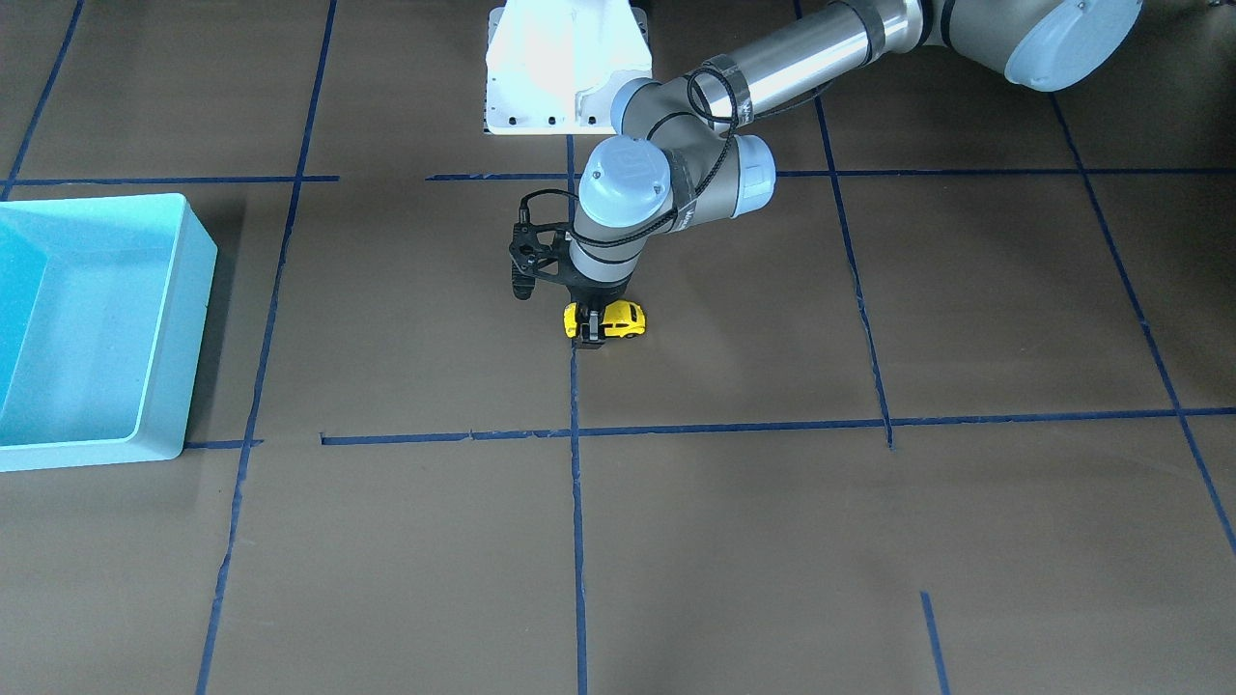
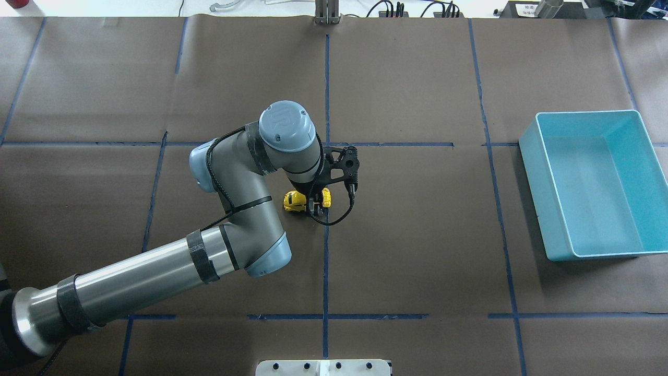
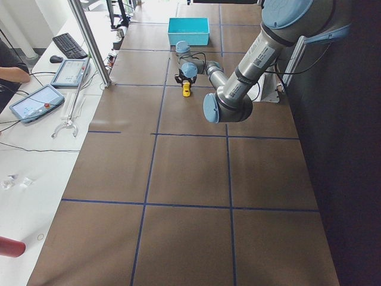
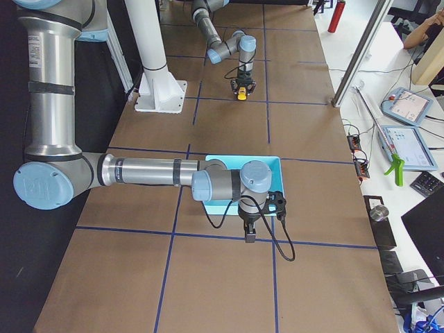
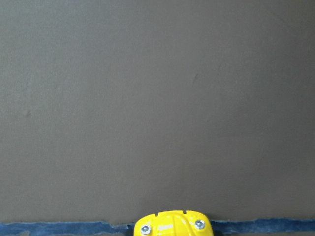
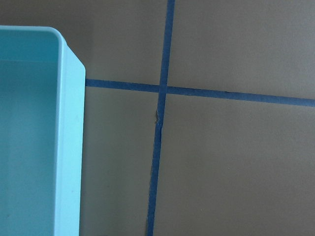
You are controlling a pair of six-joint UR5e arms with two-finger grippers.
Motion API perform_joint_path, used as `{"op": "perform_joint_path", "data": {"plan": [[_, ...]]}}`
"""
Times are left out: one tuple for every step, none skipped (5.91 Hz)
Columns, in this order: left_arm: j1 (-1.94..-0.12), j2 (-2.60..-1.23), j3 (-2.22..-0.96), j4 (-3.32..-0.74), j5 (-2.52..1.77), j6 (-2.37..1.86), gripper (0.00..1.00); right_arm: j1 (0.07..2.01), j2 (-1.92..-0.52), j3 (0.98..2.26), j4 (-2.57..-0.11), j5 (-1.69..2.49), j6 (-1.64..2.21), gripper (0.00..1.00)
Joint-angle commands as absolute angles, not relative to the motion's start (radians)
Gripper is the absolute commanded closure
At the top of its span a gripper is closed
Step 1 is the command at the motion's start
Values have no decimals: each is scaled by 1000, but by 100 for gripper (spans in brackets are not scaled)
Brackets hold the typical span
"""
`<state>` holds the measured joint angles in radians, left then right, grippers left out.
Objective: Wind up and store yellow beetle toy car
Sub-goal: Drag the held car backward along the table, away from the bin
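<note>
The yellow beetle toy car (image 1: 621, 319) stands on the brown table near the middle, by a blue tape line. My left gripper (image 1: 590, 330) reaches straight down over it, with its fingers closed across the car's body. The overhead view shows the car (image 2: 293, 200) sticking out to the left of the gripper (image 2: 317, 207). The left wrist view shows only the car's yellow end (image 5: 173, 225) at the bottom edge. My right gripper (image 4: 250, 234) shows only in the exterior right view, hanging by the teal bin; I cannot tell whether it is open or shut.
An empty teal bin (image 2: 535, 198) stands at the table's right side in the overhead view and at the left (image 1: 196, 328) in the front-facing view. Its corner (image 6: 69, 147) fills the left of the right wrist view. The white robot base (image 1: 550, 68) sits at the table edge.
</note>
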<state>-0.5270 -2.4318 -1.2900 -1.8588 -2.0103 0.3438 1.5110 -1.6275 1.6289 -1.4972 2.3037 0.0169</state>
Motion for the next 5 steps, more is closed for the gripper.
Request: {"op": "perform_joint_path", "data": {"plan": [[-529, -2410, -1305, -1862, -2014, 347, 100, 1511, -1628, 1629, -1499, 2304, 17, 0], [-532, -2395, -1315, -1870, -2014, 347, 100, 1511, -1628, 1628, -1497, 2303, 17, 0], [-538, -2378, -1334, -1870, -2016, 347, 100, 1511, -1628, 1629, -1499, 2304, 17, 0], [-545, -2362, -1347, -1870, -2023, 348, 100, 1511, -1628, 1628, -1499, 2304, 17, 0], [-552, -2347, -1361, -1873, -2034, 348, 100, 1511, -1628, 1629, -1499, 2303, 17, 0]]}}
